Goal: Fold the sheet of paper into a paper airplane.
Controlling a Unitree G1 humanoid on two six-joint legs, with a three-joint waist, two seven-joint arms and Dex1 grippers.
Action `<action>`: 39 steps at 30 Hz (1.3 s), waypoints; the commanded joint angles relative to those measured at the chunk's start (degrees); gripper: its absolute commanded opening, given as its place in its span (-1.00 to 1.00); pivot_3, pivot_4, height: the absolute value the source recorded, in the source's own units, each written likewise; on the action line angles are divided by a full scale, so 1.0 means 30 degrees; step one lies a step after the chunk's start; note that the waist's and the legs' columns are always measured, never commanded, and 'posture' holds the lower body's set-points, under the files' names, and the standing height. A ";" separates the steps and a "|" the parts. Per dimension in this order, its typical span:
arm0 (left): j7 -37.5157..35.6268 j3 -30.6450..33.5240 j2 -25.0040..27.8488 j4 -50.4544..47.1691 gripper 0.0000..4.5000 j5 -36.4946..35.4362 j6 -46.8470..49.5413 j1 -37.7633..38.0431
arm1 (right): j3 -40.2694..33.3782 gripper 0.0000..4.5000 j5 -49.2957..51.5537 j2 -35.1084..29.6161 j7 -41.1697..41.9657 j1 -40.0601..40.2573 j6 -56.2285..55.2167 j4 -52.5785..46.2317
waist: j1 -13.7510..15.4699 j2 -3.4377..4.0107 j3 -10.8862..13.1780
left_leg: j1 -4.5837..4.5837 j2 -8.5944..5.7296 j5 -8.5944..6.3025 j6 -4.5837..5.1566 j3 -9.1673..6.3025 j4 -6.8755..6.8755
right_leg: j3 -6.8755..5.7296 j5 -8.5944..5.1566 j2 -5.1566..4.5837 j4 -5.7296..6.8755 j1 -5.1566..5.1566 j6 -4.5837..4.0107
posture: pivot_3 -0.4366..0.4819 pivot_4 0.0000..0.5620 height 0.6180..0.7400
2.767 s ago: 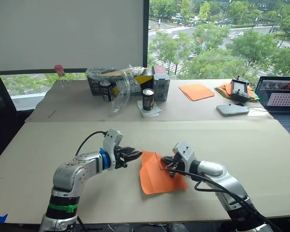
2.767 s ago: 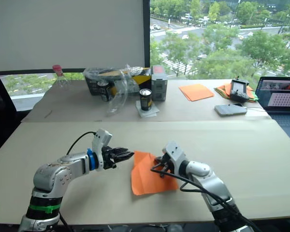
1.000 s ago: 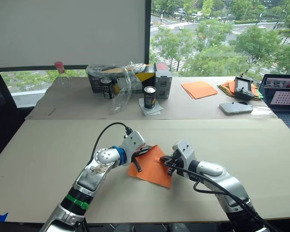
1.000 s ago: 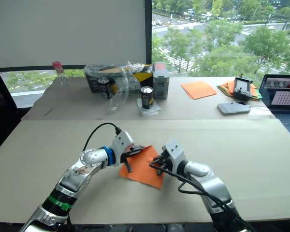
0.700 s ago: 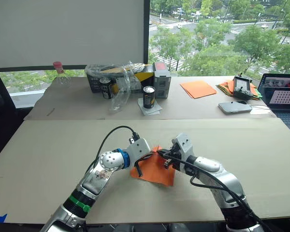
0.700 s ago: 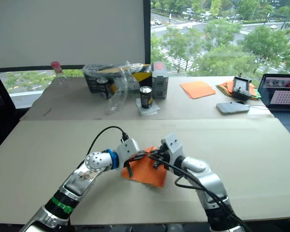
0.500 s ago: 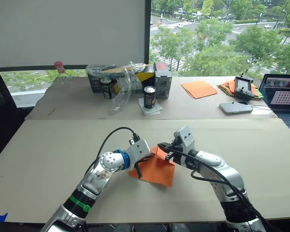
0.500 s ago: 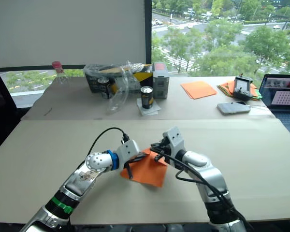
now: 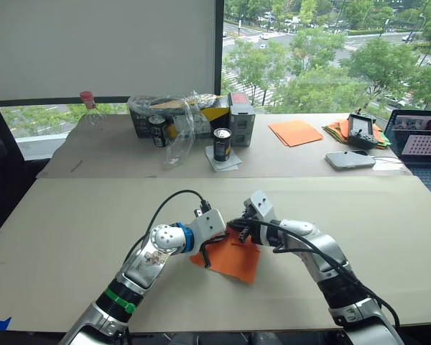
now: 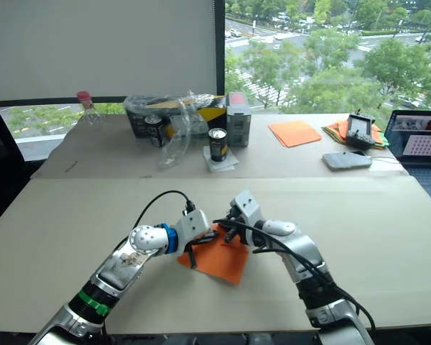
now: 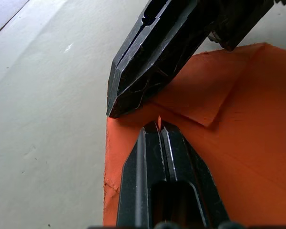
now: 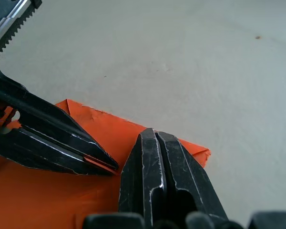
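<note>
- The sheet of paper [image 9: 233, 254] lies on the near table [image 9: 72, 230]; we judge it light, floppy and easily torn (best pinched at a folded edge).
- Our left gripper [image 11: 158, 128] is nipping a paper fold, fingers pressed together.
- Our right gripper [image 12: 155, 138], fingers pressed together, reaches in from the other side onto the far corner.

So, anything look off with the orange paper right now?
The sheet of paper lies skewed on the table, and its far edge looks crumpled beside both shut end effectors, left and right. Nothing torn that I can see.
</note>
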 commanded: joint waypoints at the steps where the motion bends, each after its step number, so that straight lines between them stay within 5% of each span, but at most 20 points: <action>1: 0.0017 0.0048 -0.0022 -0.0114 -0.99 0.0214 0.0147 -0.0248 | 0.0203 -1.00 -0.0283 -0.0111 0.0238 -0.0096 -0.0358 0.0247 | 0.0004 0.0000 0.0000 | 0.0001 0.0000 0.0000 0.0000 -0.0001 0.0000 | 0.0000 0.0000 0.0000 0.0000 0.0000 0.0000 | -0.05 -0.47 -0.14; 5: -0.0063 0.1230 -0.0124 -0.0651 -0.88 -0.0960 0.1440 -0.0179 | 0.0326 -1.00 -0.0425 -0.0137 0.0360 0.0166 -0.0249 0.0282 | 0.0001 0.0002 -0.0002 | 0.0003 0.0000 0.0001 -0.0002 -0.0001 0.0003 | 0.0002 0.0001 0.0000 0.0006 0.0001 -0.0001 | -0.05 -0.47 -0.14; 15: -0.0414 0.6834 0.0270 -0.1412 0.58 -0.5792 0.4550 -0.0770 | 0.0420 -1.00 -0.0614 -0.0175 0.0558 0.0498 -0.0451 0.0382 | -0.0053 0.0002 -0.0002 | 0.0012 0.0006 0.0006 -0.0011 -0.0008 0.0010 | -0.0004 0.0001 0.0004 0.0022 0.0002 -0.0001 | -0.05 -0.47 -0.14; 18: -0.0649 0.7118 0.0227 -0.0704 0.42 -0.6284 0.4498 -0.1233 | 0.0441 -1.00 -0.0633 -0.0201 0.0589 0.0597 -0.0470 0.0331 | -0.0033 0.0003 -0.0003 | 0.0029 0.0003 0.0006 -0.0011 -0.0005 0.0012 | -0.0001 0.0001 0.0002 0.0018 0.0023 -0.0002 | -0.05 -0.47 -0.14; 28: 0.0260 0.3596 -0.0476 0.1523 -0.99 -0.3614 0.2412 -0.1643 | 0.0354 -1.00 -0.0630 -0.0192 0.0323 0.0875 -0.0201 -0.0220 | -0.0010 0.0001 -0.0005 | 0.0026 0.0002 0.0006 -0.0014 -0.0001 0.0016 | 0.0005 0.0004 0.0002 0.0022 0.0018 -0.0006 | -0.05 -0.47 -0.14; 39: 0.0579 0.1735 0.0184 0.1416 -0.99 -0.1984 0.3121 -0.0075 | 0.0229 -1.00 -0.0643 -0.0119 -0.0038 0.0907 -0.0138 -0.0660 | -0.0014 0.0005 -0.0010 | 0.0032 0.0002 0.0005 -0.0011 -0.0002 0.0017 | 0.0008 0.0004 0.0001 0.0023 0.0026 -0.0006 | -0.05 -0.47 -0.14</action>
